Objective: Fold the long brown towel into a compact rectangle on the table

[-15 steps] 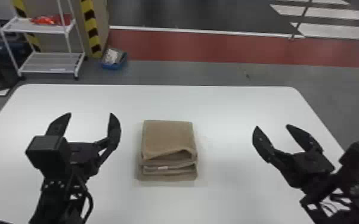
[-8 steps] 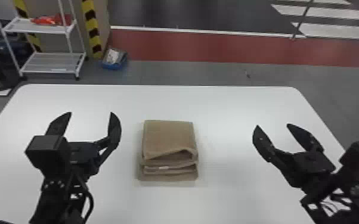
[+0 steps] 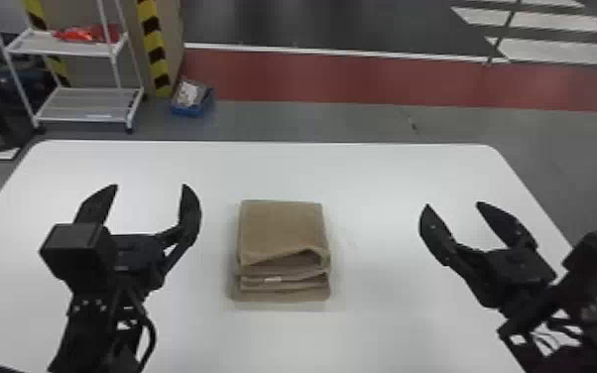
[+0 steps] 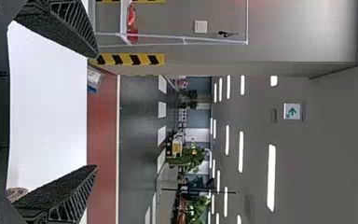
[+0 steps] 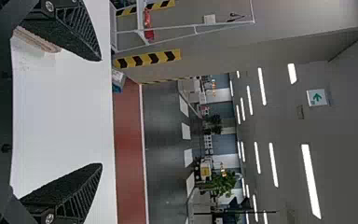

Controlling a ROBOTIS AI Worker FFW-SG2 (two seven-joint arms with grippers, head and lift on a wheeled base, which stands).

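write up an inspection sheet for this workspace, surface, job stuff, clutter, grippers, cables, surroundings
Surface: white table, flat, rounded far corners
Job's things: brown towel folded into a compact stack, layers facing the robot, top layer gaping at that edge; small pale tag showing
Clutter: blue box with items inside, on the floor past the table
Grippers: left gripper and right gripper both open, either side of the towel, holding nothing
Cables: black cable looping beside the left arm
Surroundings: white rack, red floor strip
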